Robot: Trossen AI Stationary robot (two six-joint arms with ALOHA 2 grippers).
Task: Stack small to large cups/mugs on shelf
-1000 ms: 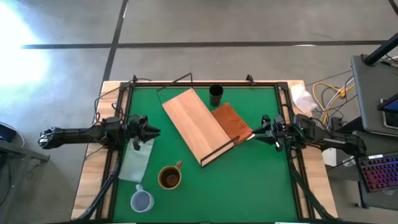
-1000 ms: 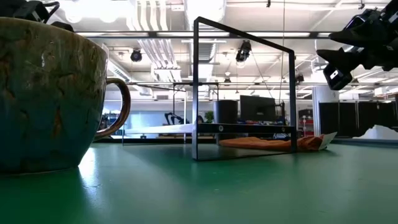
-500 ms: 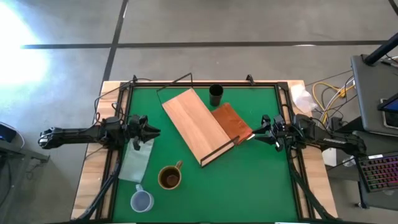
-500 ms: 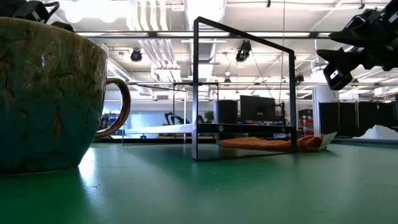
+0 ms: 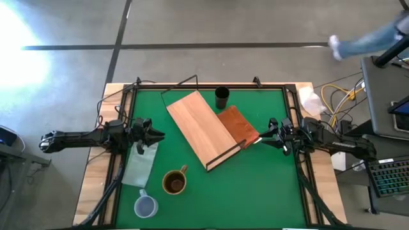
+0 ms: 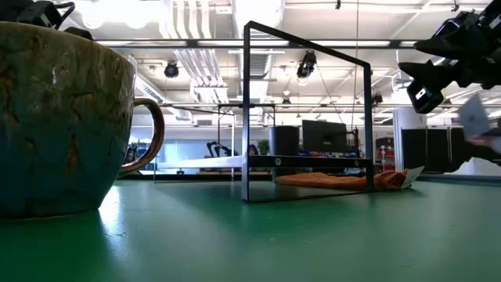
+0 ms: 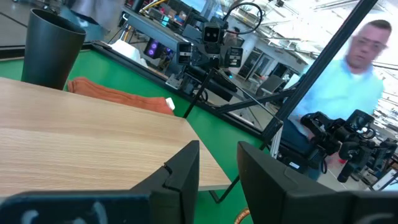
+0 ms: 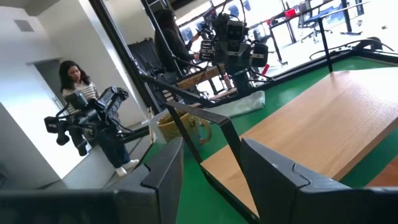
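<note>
High view, left to right as I see it. Left gripper [image 5: 155, 135] sits over the table's left edge, pointing inward above the top end of a pale cloth [image 5: 139, 164]. In its wrist view I see its fingers [image 7: 184, 169] parted with a clear gap, nothing between them.

Pale blue-grey cup [image 5: 146, 206] stands near the front left corner, just below the cloth. Brown mug [image 5: 174, 182] is just right of it and a bit further back, handle pointing toward the shelf. In the low view the mug [image 6: 66, 117] fills the left side, right up against the camera.

Shelf [image 5: 202, 128] lies diagonally across the middle of the green table [image 5: 255, 185], one black wire end frame at the back-left, the other at the front-right. Nothing is on it. A smaller reddish-brown cloth [image 5: 238, 125] lies touching its right long edge. Black cup [image 5: 222, 98] stands upright at the back, just beyond that cloth and beside the shelf, near the table's rear edge.

Right gripper [image 5: 268, 133] is at the right side, pointing inward, tips near the reddish cloth's right corner. Its fingers [image 8: 163, 169] are also apart, holding nothing.

A person [image 7: 348, 81] shows beyond the table in the left wrist view, another person [image 8: 87, 109] in the right wrist view.
</note>
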